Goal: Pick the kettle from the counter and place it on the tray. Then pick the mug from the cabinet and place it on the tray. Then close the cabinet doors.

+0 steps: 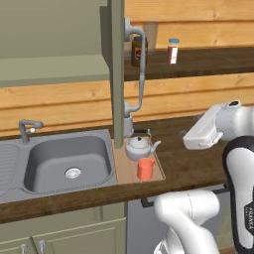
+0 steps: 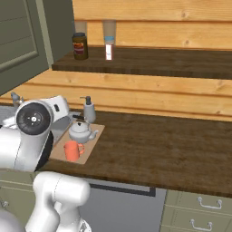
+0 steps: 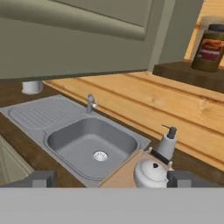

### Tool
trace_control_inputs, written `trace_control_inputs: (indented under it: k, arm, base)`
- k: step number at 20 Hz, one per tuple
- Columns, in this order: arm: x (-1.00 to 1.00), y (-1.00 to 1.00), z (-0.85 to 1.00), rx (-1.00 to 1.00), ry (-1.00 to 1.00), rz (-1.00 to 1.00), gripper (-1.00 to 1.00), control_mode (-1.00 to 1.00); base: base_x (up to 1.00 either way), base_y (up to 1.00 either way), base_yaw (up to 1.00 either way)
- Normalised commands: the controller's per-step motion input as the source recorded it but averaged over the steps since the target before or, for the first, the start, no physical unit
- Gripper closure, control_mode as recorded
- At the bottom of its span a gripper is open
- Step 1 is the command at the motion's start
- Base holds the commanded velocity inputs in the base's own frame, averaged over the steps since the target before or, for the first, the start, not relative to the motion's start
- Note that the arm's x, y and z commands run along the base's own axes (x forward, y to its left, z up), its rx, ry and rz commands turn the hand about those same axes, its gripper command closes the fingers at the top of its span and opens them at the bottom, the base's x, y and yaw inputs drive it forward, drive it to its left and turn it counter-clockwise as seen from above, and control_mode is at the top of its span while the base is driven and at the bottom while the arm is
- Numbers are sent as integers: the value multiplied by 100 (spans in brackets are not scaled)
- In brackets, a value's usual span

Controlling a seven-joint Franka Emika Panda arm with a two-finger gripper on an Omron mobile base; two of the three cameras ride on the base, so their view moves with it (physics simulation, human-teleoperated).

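The silver kettle (image 1: 138,148) (image 2: 80,131) (image 3: 151,172) stands upright on the wooden tray (image 1: 125,171) (image 2: 92,141), just right of the sink. An orange mug (image 1: 146,169) (image 2: 72,150) stands on the same tray, in front of the kettle. My gripper (image 3: 112,180) (image 1: 184,133) hovers above the counter to the right of the tray, open, with nothing between its widely spread fingertips (image 3: 41,178). It faces the sink and the cabinet. A green cabinet door (image 1: 117,74) (image 2: 27,36) (image 3: 87,35) hangs open above the sink, seen edge-on in the left base view.
A steel sink (image 1: 69,161) (image 3: 89,144) with a faucet (image 1: 27,129) lies left of the tray. A soap dispenser (image 2: 89,110) (image 3: 166,142) stands behind the kettle. On the open shelf sit a dark jar (image 1: 139,51) (image 2: 80,46) and a blue-capped bottle (image 1: 172,50).
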Motion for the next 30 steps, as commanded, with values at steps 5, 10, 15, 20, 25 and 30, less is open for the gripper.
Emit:
trace_control_inputs:
  k: [5, 10, 15, 20, 25, 30]
  arm:
    - [-62, 0, -6, -4, 0, -16, -100, -100]
    - [-35, 0, -14, 0, 0, -13, -100, -100]
    - [0, 0, -1, 0, 0, -1, -100, -100]
    - [-7, 0, -7, -1, 0, 0, -100, 100]
    - [0, 0, 0, 0, 0, 0, -100, 100]
    - [0, 0, 0, 0, 0, 0, -100, 100]
  base:
    - [0, 0, 0]
    - [0, 0, 0]
    - [0, 0, 0]
    - [-11, 1, 0]
    - [-84, 41, 0]
    - [-67, 59, 0]
